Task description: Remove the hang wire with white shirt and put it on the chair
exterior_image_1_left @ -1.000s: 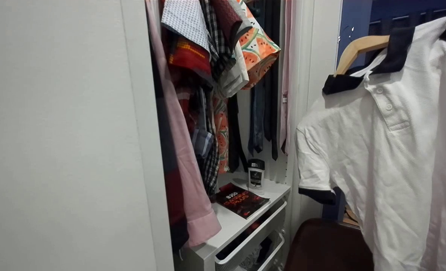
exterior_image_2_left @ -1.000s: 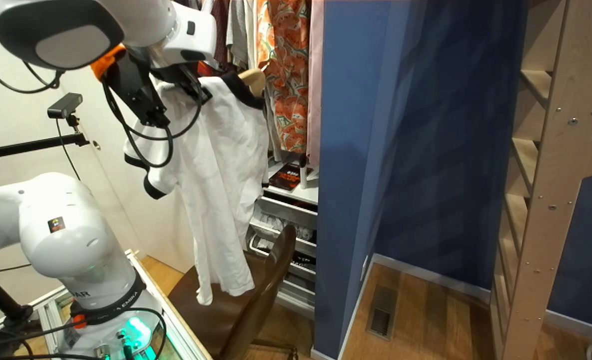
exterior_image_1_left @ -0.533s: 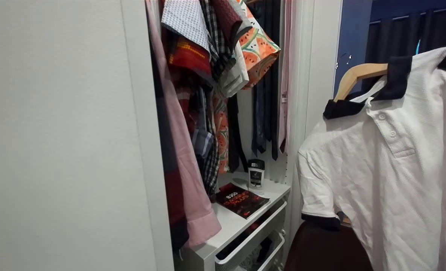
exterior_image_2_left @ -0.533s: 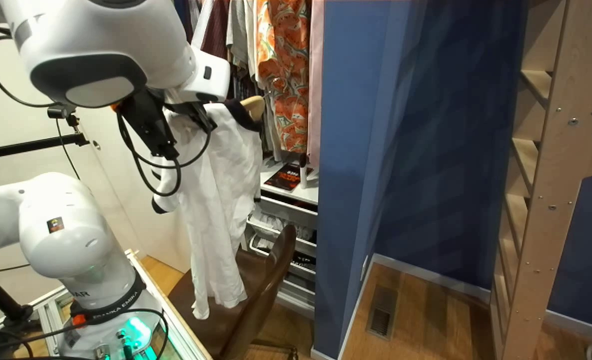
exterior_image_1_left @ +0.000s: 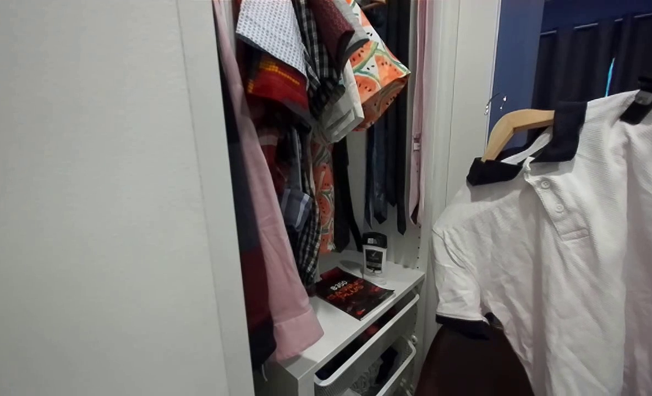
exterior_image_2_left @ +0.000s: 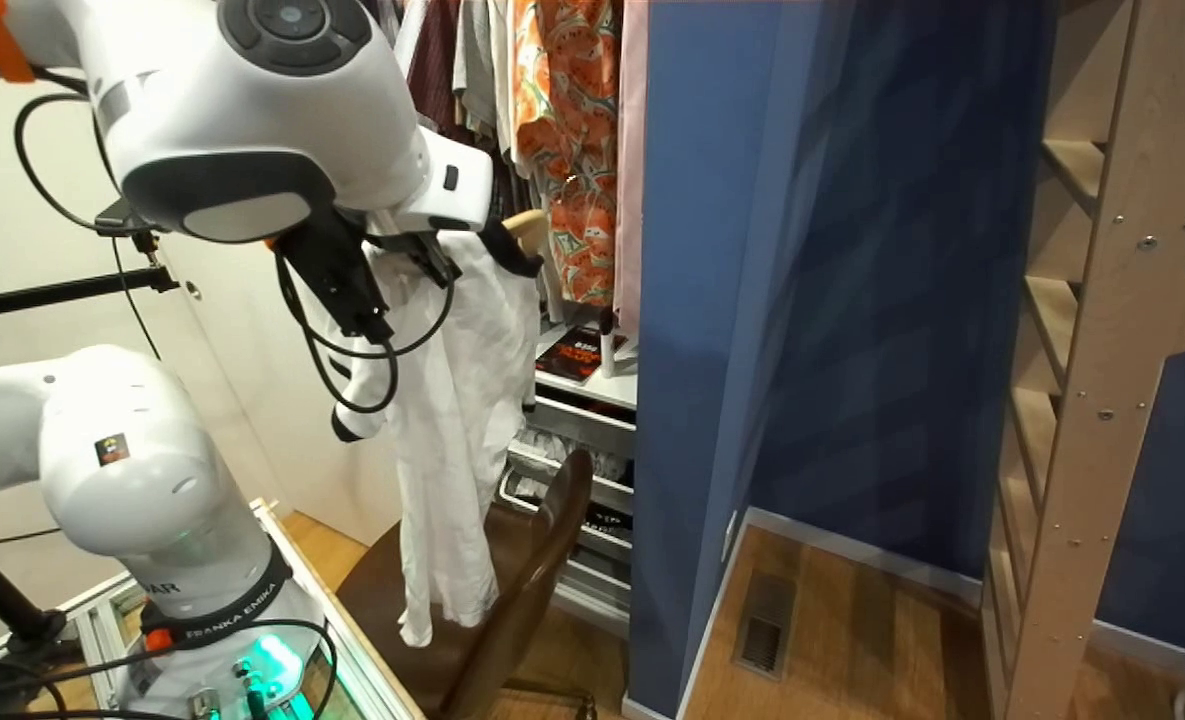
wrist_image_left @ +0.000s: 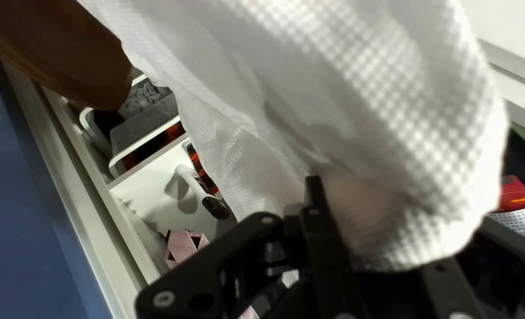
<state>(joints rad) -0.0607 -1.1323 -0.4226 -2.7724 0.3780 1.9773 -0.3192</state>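
Note:
The white shirt with dark collar and cuffs hangs in the air on the tan hanger; both also show in an exterior view, the shirt and the hanger. The thin metal hook points up, free of any rail. My gripper is shut on the shirt's shoulder, also seen in an exterior view. In the wrist view the shirt covers one finger of the gripper. The dark brown chair stands below; the hem overlaps its seat, and I cannot tell whether they touch.
An open wardrobe holds several hanging garments. A white shelf carries a black booklet and a deodorant stick. Mesh drawers stand behind the chair. A blue wall stands beside the wardrobe.
The gripper, shirt and hanger have moved down in both exterior views, and most recently slightly sideways. The gripper stays shut on the shirt. The chair has not moved.

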